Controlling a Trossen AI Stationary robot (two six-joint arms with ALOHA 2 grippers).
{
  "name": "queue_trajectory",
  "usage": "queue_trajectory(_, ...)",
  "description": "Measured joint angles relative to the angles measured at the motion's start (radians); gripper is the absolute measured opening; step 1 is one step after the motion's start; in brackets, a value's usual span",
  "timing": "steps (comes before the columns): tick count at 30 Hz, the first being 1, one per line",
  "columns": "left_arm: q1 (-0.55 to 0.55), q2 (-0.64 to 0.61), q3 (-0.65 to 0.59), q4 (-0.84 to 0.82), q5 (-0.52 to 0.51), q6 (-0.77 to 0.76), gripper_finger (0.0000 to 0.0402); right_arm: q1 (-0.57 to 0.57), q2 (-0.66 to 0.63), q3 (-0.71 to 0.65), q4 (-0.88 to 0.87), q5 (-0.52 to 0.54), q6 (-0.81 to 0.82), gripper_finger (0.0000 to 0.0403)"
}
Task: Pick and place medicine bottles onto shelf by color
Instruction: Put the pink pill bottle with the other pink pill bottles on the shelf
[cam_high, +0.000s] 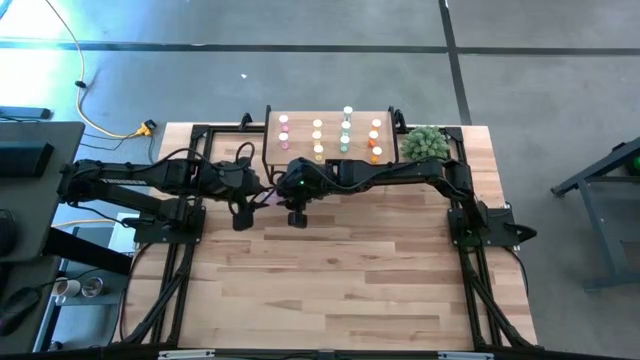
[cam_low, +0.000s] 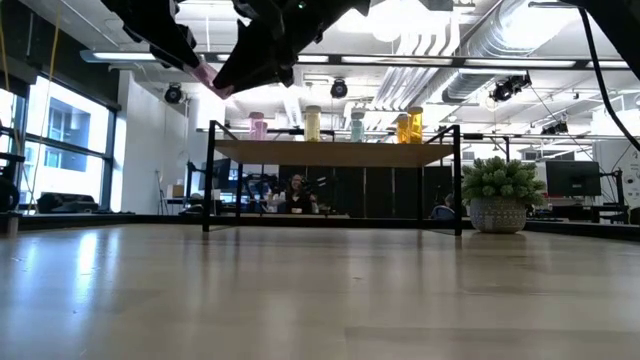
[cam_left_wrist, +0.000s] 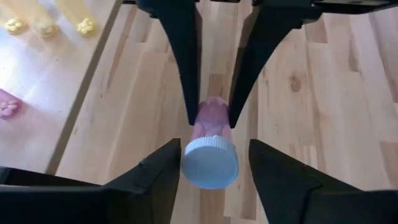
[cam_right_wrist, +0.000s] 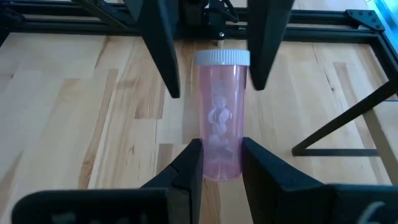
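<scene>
A pink medicine bottle (cam_right_wrist: 221, 118) with a white cap (cam_left_wrist: 210, 163) hangs above the table (cam_high: 340, 280), between my two grippers, in front of the shelf (cam_high: 330, 112). My right gripper (cam_right_wrist: 222, 152) is shut on the bottle's body. My left gripper (cam_left_wrist: 214, 155) faces it, open, with one finger on each side of the cap. On the shelf (cam_low: 335, 152) stand several bottles in columns: pink (cam_high: 284, 128), yellow (cam_high: 318, 135), green (cam_high: 346, 128) and orange (cam_high: 375, 140). My right gripper pinches the pink body near its bottom end (cam_right_wrist: 221, 163) between its two fingers, which lie across the bottle. The bottle is lifted clear of the table (cam_low: 212, 82), and its cap end points away toward my left gripper. My left gripper: I cannot tell whether a finger (cam_left_wrist: 163, 177) touches the cap.
A potted green plant (cam_high: 424, 143) stands at the shelf's right end. Black frame rails (cam_high: 470, 260) run along the table's left and right sides. Bare wood lies between the grippers and the near edge (cam_high: 340, 330).
</scene>
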Motion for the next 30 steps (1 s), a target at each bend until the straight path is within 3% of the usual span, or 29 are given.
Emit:
queue_trajectory(16,-0.001,0.0,0.0,0.002,0.003,0.0,0.0112,0.005,0.0,0.0,0.012,-0.003,-0.011,0.0074)
queue_trajectory(26,-0.001,0.0,0.0,0.002,0.004,0.001,0.0116,0.005,-0.002,-0.001,0.012,-0.003,-0.011,0.0076)
queue_trajectory(30,-0.001,0.0,0.0,0.002,0.004,0.001,0.0113,0.005,-0.002,-0.001,0.009,-0.003,-0.011,0.0102)
